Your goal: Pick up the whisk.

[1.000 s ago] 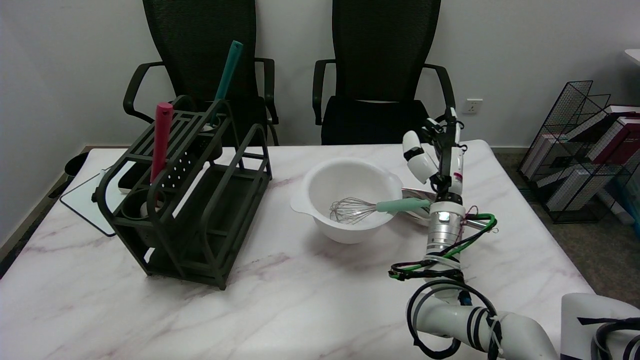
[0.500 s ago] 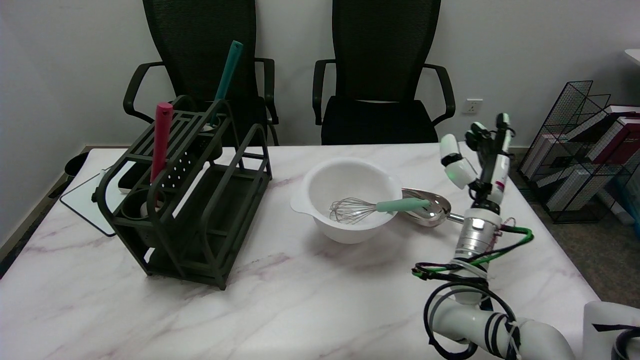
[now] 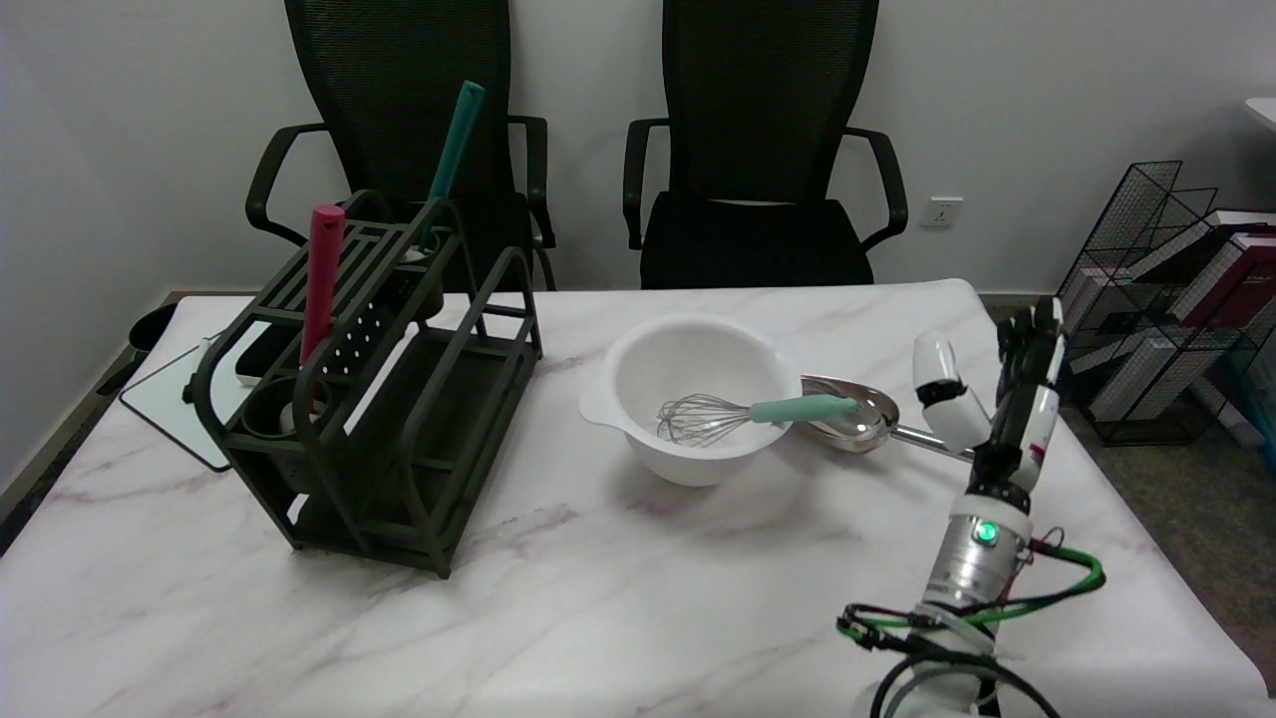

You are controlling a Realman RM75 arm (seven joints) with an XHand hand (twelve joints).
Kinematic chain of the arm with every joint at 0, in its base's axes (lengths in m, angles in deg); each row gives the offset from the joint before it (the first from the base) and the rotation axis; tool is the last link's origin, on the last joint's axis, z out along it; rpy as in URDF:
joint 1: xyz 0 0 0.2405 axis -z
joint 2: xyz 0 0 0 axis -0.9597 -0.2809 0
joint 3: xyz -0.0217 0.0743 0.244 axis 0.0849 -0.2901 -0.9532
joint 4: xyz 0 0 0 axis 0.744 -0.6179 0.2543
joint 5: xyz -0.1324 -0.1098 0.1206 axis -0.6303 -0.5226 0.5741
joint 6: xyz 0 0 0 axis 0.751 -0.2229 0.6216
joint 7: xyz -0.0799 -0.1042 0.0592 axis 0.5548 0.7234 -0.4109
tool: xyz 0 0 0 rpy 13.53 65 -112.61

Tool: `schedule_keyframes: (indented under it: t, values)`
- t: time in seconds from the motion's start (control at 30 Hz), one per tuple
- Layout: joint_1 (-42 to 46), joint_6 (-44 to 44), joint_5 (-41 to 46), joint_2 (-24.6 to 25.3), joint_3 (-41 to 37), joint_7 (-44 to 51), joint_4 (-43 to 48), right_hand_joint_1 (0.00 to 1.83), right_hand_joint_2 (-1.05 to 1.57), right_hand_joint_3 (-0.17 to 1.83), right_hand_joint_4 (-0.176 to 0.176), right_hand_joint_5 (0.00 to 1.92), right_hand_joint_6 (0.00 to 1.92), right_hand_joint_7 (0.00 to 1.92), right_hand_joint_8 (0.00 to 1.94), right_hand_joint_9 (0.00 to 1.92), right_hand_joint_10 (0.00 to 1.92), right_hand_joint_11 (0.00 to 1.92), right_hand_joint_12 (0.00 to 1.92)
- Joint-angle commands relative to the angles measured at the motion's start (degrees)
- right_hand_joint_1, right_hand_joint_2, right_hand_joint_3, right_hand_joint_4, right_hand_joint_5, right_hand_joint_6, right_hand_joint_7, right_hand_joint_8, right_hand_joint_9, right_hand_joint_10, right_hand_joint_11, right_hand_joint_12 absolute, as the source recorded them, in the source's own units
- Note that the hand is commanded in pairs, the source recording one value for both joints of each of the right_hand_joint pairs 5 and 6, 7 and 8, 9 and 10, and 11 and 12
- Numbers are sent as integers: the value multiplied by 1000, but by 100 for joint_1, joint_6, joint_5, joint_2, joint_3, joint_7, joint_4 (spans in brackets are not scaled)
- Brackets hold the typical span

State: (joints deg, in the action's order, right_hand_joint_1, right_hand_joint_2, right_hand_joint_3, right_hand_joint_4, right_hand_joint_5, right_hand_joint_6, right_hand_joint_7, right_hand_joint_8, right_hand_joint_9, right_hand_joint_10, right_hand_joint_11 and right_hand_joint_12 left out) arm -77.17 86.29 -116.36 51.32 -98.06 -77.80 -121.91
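— Fingers of the right hand point forward and slightly up at the right side of the frame, the thumb standing apart to the left of the others, and nothing is held between them. Do you see it the same way?

— Yes. The hand reaches forward from its wrist, nearly level, above the silver forearm with the green light, and the arm rises from the lower right corner with black and green cables looped around it.

— Where is the whisk?

— At the centre of the frame, wires down inside the white bowl, its mint-green handle leaning over the bowl's right rim. The handle's tip reaches over the metal scoop that lies on the table just right of the bowl. The hand is to the right of that scoop, apart from the whisk.

— What has changed against the earlier pictures?

— A second ago the hand stood close beside the bowl's right rim, covering most of the scoop. Half a second ago it was further right. Now it is further right again and lower in the frame, near the table's right edge, so the scoop shows whole. The whisk and bowl lie as they did.

— And the left half?

— A dark rack stands there, with a red handle and a teal handle sticking up from it.
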Motion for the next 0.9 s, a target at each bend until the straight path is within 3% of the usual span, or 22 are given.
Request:
schedule_keyframes:
  t: [0.03, 0.3, 0.9]
  values:
    - [1467, 398, -763, 897, 338, 50, -1388, 680, 354, 839, 0, 0, 0, 0, 0, 57, 57, 74, 74]
    - [1244, 383, -636, 921, 848, -86, -1394, 649, 384, 709, 0, 0, 0, 0, 0, 0, 0, 0, 0]
    - [382, -1247, -20, 562, 169, -1676, -342, 626, 499, 589, 0, 0, 0, 0, 0, 9, 9, 0, 0]
